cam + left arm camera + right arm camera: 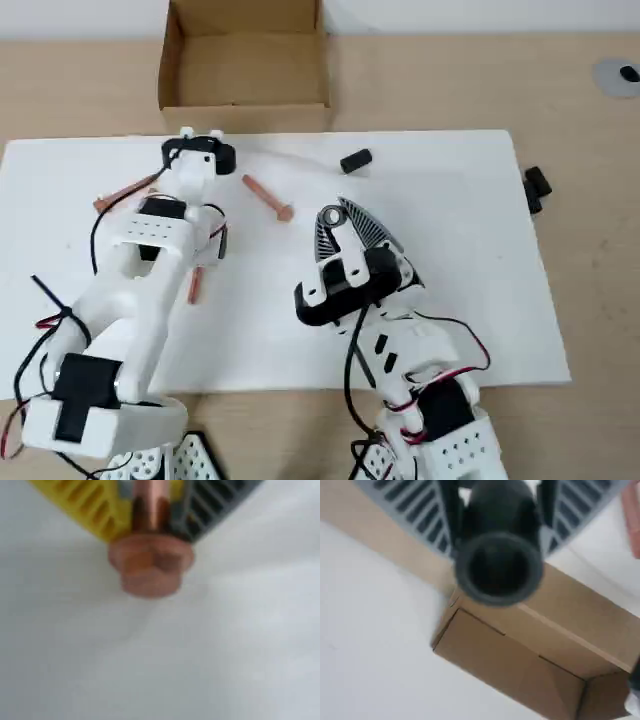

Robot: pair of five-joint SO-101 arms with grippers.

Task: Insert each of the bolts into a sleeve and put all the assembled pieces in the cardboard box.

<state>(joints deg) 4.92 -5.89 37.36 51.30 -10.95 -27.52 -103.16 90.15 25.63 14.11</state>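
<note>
My left gripper (150, 527) is shut on a copper bolt (150, 565), whose hex head sticks out past the yellow and grey fingers above the white mat. The left arm's wrist (190, 165) is near the mat's far left edge. My right gripper (338, 222) stands mid-mat, shut on a black sleeve (332, 216). The sleeve's (497, 570) open bore faces up. The open, empty box (245, 105) stands beyond the mat's far edge. Loose bolts lie at the mat's centre (268, 197), beside the left arm (195, 284), and by its wrist (125, 192).
A spare black sleeve (355, 161) lies on the white mat (470, 300) beyond the right gripper. Two more sleeves (537, 188) rest on the wooden table just off the mat's right edge. A grey disc (618, 78) is at the far right corner.
</note>
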